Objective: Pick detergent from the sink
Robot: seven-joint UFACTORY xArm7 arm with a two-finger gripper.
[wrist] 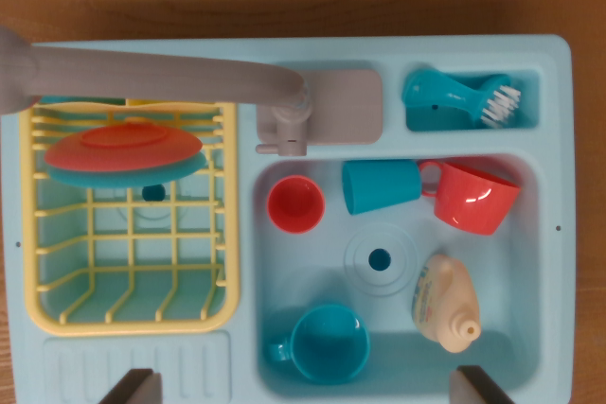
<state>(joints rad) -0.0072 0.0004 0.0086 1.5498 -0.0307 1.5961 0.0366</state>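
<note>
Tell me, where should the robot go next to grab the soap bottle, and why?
Probably shift toward the wrist view's right and then lower. The detergent bottle stands upright in the sink, right of the drain, while the gripper sits farther left with its fingers spread wide and empty. The blue cup is close by, so it should come down carefully.
</note>
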